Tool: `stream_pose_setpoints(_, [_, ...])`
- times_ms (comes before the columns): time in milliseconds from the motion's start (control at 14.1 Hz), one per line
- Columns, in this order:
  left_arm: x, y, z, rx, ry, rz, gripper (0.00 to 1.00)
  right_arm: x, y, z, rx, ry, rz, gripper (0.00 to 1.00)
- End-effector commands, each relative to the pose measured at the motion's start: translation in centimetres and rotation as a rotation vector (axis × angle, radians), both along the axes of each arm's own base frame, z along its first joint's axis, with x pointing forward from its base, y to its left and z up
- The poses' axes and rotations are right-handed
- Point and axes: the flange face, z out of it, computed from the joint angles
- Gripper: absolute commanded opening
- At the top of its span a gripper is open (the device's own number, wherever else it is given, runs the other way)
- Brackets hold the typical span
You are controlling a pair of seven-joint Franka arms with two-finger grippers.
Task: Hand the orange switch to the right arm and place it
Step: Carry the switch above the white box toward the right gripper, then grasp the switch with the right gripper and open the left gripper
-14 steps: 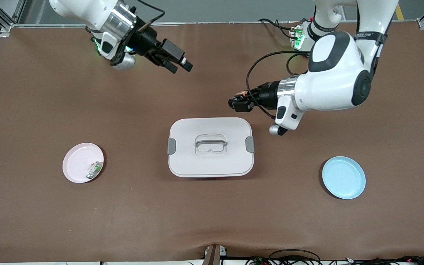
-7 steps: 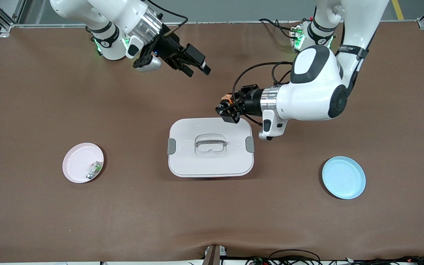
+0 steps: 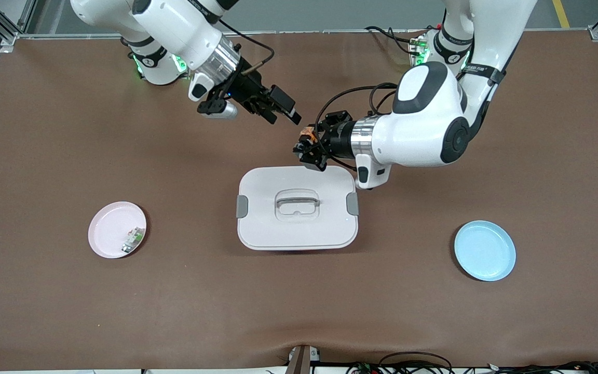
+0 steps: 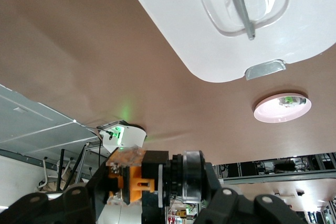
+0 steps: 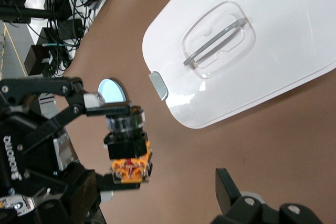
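So I've got the switch (image 3: pixel 307 133) clamped in the left gripper (image 3: pixel 308 150), up in the air over the bench (image 3: pixel 44 156) just off the box's (image 3: pixel 297 208) edge farthest from the front camera. The right gripper (image 3: pixel 284 111) hangs over bare bench nearby, jaws wide apart, aimed at the switch but not touching it.

What worries me: the left jaws hold the switch by its two ends, so the body free to grab is right between them. If I come in a bit off line, a right finger could knock the switch or the left fingers, and then it twists in the grip. And if the left lets go before the right has really closed, it drops onto the box lid or the bench and probably rolls.

Orientation, going by the right wrist view: its long axis runs across the left jaws, the round cap end (image 5: pixel 124 121) one way and the orange terminal end (image 5: pixel 131 170) the other. My guess is the right jaws want to close across that axis, on the bare middle between the left fingers.
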Motion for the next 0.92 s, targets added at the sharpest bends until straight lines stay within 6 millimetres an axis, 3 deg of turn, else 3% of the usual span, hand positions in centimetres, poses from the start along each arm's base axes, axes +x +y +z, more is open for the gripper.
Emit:
stream_pose_setpoints(0, [0.0, -1.0, -0.1, 0.019, 0.013, 0.017, 0.11, 1.0, 0.4, 0.0, 0.004, 0.006, -0.033, 1.0])
stream_pose_setpoints(354, [-1.1, -2.7, -1.2, 0.083, 0.002, 0.008, 0.11, 2.2, 0.3, -1.3, -0.006, 0.015, -0.051, 1.0])
stream_pose_setpoints(850, [-1.6, -3.8, -1.6, 0.093, -0.006, 0.011, 0.11, 1.7, 1.1, -2.5, -0.02, 0.028, -0.037, 1.0])
